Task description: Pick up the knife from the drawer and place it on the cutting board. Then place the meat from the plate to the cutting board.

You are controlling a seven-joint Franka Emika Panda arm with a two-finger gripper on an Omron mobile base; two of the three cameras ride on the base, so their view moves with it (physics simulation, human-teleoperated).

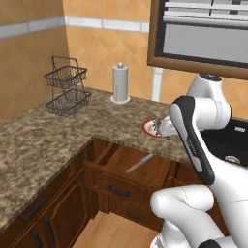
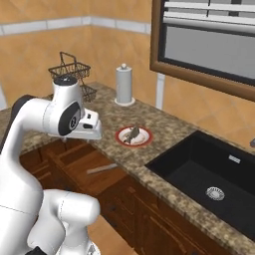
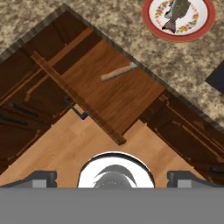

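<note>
The drawer (image 1: 145,169) stands pulled open below the counter's edge, its black bar handle (image 3: 77,109) on the front. The knife (image 3: 118,73) lies flat on the drawer's wooden floor, tan handle toward the drawer front, also seen as the knife (image 1: 140,163) and the knife (image 2: 102,169). On the counter just behind sits the red-rimmed plate (image 2: 133,135) with the dark meat (image 2: 131,133) on it. My gripper (image 3: 113,178) hangs high above the drawer, looking down, open and holding nothing. The cutting board is out of view.
A black sink (image 2: 209,179) is sunk in the counter right of the plate. A paper towel holder (image 1: 120,82) and a two-tier wire basket (image 1: 68,87) stand at the back of the speckled stone counter (image 1: 43,140). Cabinet doors flank the drawer.
</note>
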